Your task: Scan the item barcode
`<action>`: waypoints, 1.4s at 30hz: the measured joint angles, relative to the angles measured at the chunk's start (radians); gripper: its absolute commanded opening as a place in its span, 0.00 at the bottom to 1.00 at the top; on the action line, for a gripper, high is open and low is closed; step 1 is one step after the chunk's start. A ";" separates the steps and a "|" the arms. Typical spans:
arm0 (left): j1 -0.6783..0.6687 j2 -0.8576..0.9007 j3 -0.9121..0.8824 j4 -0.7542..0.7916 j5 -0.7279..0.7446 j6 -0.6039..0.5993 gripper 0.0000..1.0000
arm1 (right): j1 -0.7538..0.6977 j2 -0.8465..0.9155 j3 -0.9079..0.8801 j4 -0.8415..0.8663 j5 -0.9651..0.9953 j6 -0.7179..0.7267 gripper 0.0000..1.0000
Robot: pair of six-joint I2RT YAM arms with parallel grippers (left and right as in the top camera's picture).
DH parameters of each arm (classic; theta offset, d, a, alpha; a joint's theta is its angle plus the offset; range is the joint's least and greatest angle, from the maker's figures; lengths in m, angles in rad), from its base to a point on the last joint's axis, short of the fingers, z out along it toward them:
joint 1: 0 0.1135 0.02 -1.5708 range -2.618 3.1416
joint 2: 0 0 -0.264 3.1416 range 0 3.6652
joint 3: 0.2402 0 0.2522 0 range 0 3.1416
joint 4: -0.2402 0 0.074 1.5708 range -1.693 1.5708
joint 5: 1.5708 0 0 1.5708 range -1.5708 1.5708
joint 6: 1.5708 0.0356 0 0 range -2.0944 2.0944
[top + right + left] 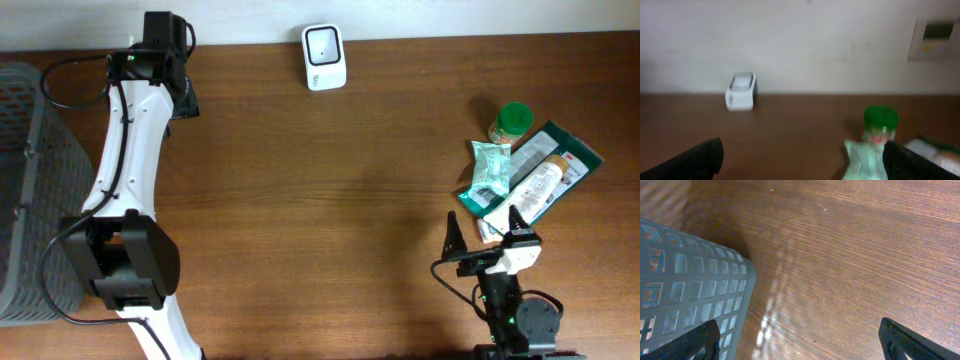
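Brown wood table lies bare between my arms, and the coming move turns on my right end effector. It is released, jaws wide with nothing in them, just beside the near end of the items. These cluster ahead and slightly right of it: a pouch, a tube on a dark packet, and a green-lidded jar farthest off. The tube's long axis runs slantwise, near end toward my fingers and far end away to the right, so I judge a grasp needs my jaws turned across that line. Which item carries the barcode I cannot tell. The scanner stands well apart, ahead and to the left by the wall, with open table along the way. My left end effector, also released, hangs over wood beside the basket, far from the items, so the right arm is nearer.
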 measured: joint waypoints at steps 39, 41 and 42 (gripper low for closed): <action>-0.013 -0.710 -0.933 0.816 0.209 0.074 0.99 | 0.000 -0.002 0.000 -0.088 -0.009 -0.001 0.98; 0.012 -0.862 -1.147 0.982 0.295 0.136 0.99 | 0.000 -0.002 0.000 -0.088 -0.009 0.000 0.98; 0.021 -0.963 -1.266 1.057 0.327 0.162 0.99 | 0.000 -0.002 0.000 -0.088 -0.009 -0.001 0.98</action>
